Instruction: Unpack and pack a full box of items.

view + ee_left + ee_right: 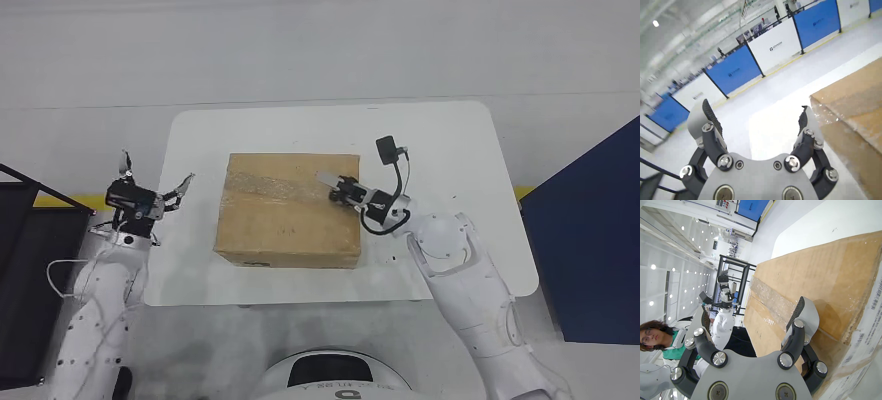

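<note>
A: How are the grippers set?
B: The right gripper (753, 311) is spread wide and empty over the right part of the top of the cardboard box (285, 215). The left gripper (755, 109) is also wide and empty, at the left edge of the white table (440, 150), apart from the box.
A: And the box?
B: It sits closed, mid-table, with clear tape (270, 185) along its top seam.

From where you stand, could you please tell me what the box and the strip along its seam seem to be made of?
The box: brown cardboard, matte, likely corrugated, judging by its frayed, layered edge. The strip: apparently clear plastic packing tape, glossy and wrinkled, glinting while the brown shows through.
</note>
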Robot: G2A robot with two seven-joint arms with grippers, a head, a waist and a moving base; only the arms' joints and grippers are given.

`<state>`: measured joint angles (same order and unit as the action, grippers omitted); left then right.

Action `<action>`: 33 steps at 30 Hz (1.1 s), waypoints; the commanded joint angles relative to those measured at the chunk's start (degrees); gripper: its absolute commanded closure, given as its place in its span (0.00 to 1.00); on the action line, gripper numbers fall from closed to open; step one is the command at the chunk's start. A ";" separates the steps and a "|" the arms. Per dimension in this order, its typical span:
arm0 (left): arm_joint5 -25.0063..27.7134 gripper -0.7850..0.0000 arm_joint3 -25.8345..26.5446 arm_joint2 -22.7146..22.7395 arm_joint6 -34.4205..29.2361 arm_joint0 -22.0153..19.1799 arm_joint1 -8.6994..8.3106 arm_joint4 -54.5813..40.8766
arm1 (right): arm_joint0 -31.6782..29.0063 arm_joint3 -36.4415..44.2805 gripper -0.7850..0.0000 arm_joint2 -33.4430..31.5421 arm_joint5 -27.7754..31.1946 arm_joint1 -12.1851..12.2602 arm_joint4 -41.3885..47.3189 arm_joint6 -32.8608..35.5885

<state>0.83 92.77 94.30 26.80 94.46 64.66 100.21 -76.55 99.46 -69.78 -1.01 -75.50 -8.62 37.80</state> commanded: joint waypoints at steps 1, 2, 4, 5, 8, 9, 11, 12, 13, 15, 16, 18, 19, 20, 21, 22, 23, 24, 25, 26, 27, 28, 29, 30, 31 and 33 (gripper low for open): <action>-5.06 0.00 -1.75 -2.13 1.57 -1.06 0.36 2.99 | 0.00 0.03 0.00 0.01 0.06 0.01 -0.08 -0.02; -4.90 0.00 -2.61 -2.90 1.83 -1.68 0.49 2.45 | 0.00 0.03 0.00 0.01 0.06 0.01 -0.08 -0.02; -1.12 0.00 -4.09 -3.90 1.52 -3.06 0.75 -2.38 | 0.00 0.03 0.00 0.01 0.06 0.01 -0.08 -0.02; 1.36 0.00 -4.64 -3.90 1.24 -3.74 0.82 -5.48 | 0.00 0.03 0.00 0.01 0.06 0.01 -0.08 -0.02; 12.27 0.00 -5.79 -2.81 -0.35 -4.75 0.90 -18.24 | 0.00 0.03 0.00 0.01 0.06 0.01 -0.08 -0.02; 16.14 0.00 -6.08 -2.03 -1.51 -4.90 0.83 -22.29 | 0.00 0.03 0.00 0.01 0.06 0.01 -0.08 -0.02; 23.56 0.00 -7.12 -0.24 -4.87 -5.21 0.64 -30.80 | 0.00 0.03 0.00 0.01 0.06 0.01 -0.08 -0.02; 26.62 0.00 -7.65 0.49 -7.17 -5.44 0.52 -34.26 | 0.00 0.03 0.00 0.01 0.06 0.01 -0.08 -0.02; 30.25 0.00 -8.31 0.81 -9.63 -5.64 0.44 -38.51 | 0.00 0.03 0.00 0.01 0.06 0.01 -0.08 -0.02; 36.16 0.00 -9.86 1.48 -15.45 -6.38 0.20 -46.12 | 0.00 0.03 0.00 0.01 0.06 0.01 -0.08 -0.02; 39.52 0.00 -10.89 1.40 -18.57 -6.76 0.12 -51.10 | 0.00 0.03 0.00 0.01 0.06 0.01 -0.08 -0.02; 46.40 0.00 -13.67 0.64 -26.20 -7.80 -0.13 -63.16 | 0.00 0.03 0.00 0.01 0.06 0.01 -0.08 -0.02; 48.85 0.00 -15.26 0.18 -30.45 -8.60 -0.31 -69.88 | 0.00 0.03 0.00 0.01 0.06 0.01 -0.08 -0.02; 50.53 0.00 -16.88 -0.81 -35.45 -9.42 -0.51 -77.29 | 0.00 0.03 0.00 0.01 0.06 0.01 -0.08 -0.02; 50.26 0.00 -18.29 -1.45 -40.34 -10.40 -0.76 -84.16 | 0.00 0.03 0.00 0.01 0.06 0.01 -0.08 -0.02; 49.19 0.00 -19.22 -1.74 -45.06 -11.44 -1.06 -89.93 | 0.00 0.03 0.00 0.01 0.06 0.01 -0.08 -0.02; 48.27 0.00 -20.01 -1.94 -49.51 -12.25 -1.36 -95.01 | 0.00 0.03 0.00 0.01 0.06 0.01 -0.08 -0.02; 47.55 0.00 -20.62 -1.76 -53.37 -12.99 -1.69 -98.78 | 0.00 0.03 0.00 0.01 0.06 0.01 -0.08 -0.02; 47.02 0.00 -21.13 -1.61 -56.65 -13.52 -1.97 -101.82 | 0.00 0.03 0.00 0.01 0.06 0.01 -0.08 -0.02; 46.66 0.00 -21.54 -1.50 -59.47 -13.93 -2.21 -104.23 | 0.00 0.03 0.00 0.01 0.06 0.01 -0.08 -0.02; 46.36 0.00 -22.01 -1.19 -61.63 -14.35 -2.46 -105.47 | 0.00 0.03 0.00 0.01 0.06 0.01 -0.08 -0.02; 46.04 0.00 -22.38 -1.10 -63.25 -14.70 -2.64 -106.05 | 0.00 0.03 0.00 0.01 0.06 0.01 -0.08 -0.02; 45.72 0.00 -22.63 -1.32 -64.60 -14.96 -2.73 -107.00 | 0.00 0.03 0.00 0.01 0.06 0.01 -0.08 -0.02; 45.25 0.00 -22.83 -1.69 -65.99 -15.25 -2.80 -107.89 | 0.00 0.03 0.00 0.01 0.06 0.01 -0.08 -0.02; 44.80 0.00 -23.04 -2.06 -67.29 -15.53 -2.87 -108.31 | 0.00 0.03 0.00 0.01 0.06 0.01 -0.08 -0.02; 43.65 0.05 -23.41 -3.02 -69.41 -16.04 -2.91 -109.85 | 0.00 0.03 0.00 0.01 0.06 0.01 -0.08 -0.02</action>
<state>44.97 69.49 91.70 -41.75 78.58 61.75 -8.98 -76.55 99.49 -69.77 -0.95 -75.50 -8.70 37.78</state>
